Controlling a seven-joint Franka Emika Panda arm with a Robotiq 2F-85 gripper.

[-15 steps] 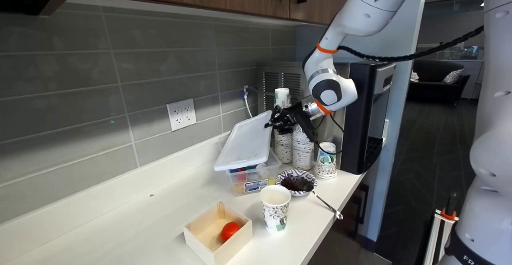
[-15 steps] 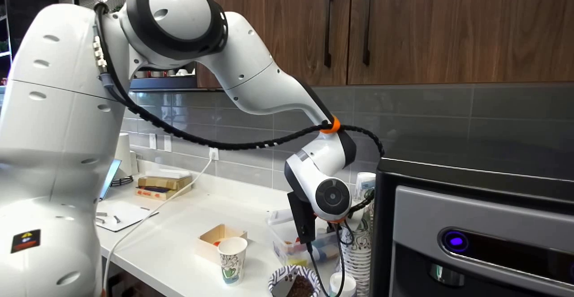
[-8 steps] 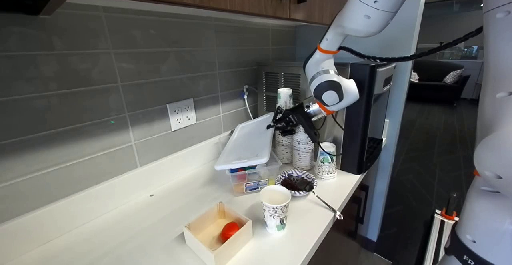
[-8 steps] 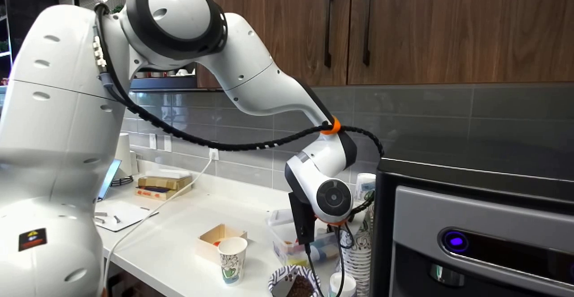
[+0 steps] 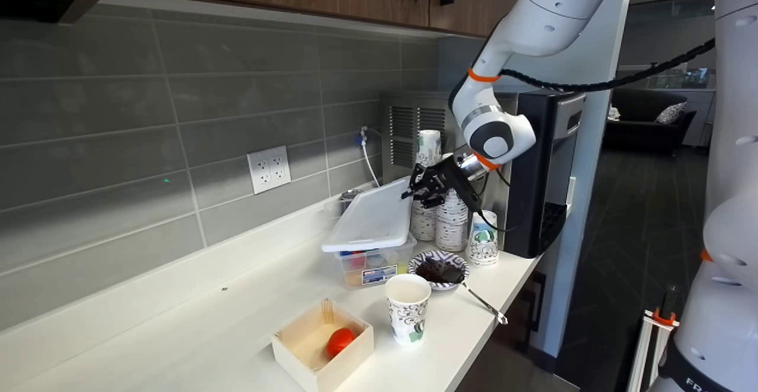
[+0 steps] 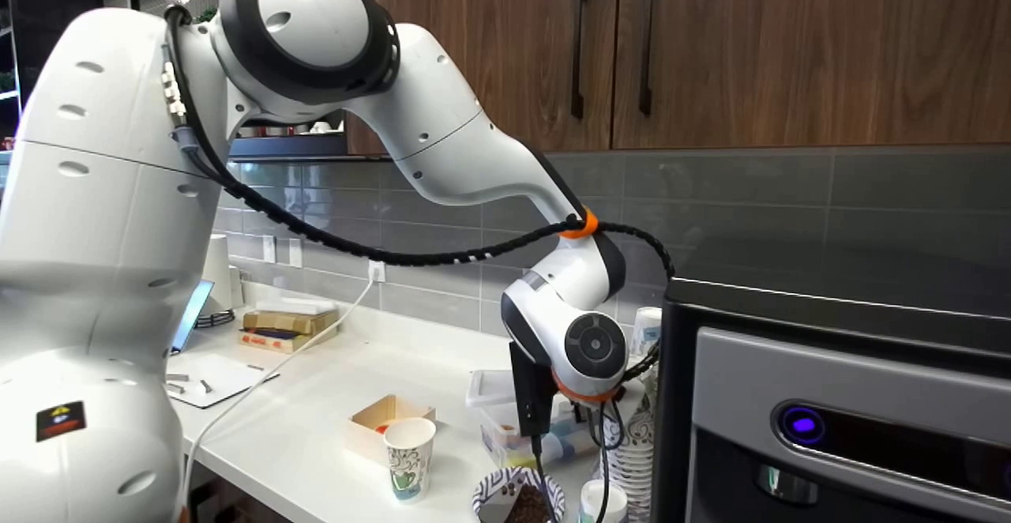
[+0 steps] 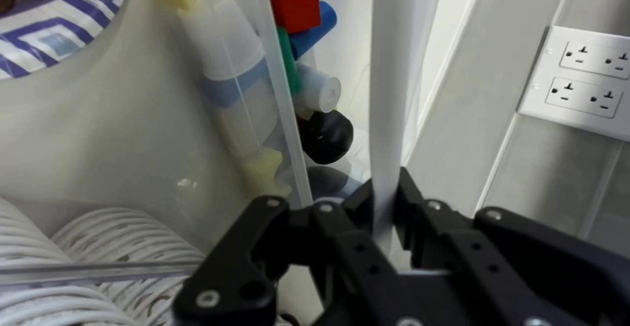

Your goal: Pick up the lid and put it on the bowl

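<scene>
The lid [image 5: 370, 217], flat, whitish and rectangular, tilts over the bowl [image 5: 376, 264], its held end higher. The bowl, a clear rectangular tub, stands upright beneath, open-topped.

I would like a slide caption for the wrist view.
The gripper pinches the whitish lid, seen edge-on, with colourful pieces in the clear tub beyond.
</scene>
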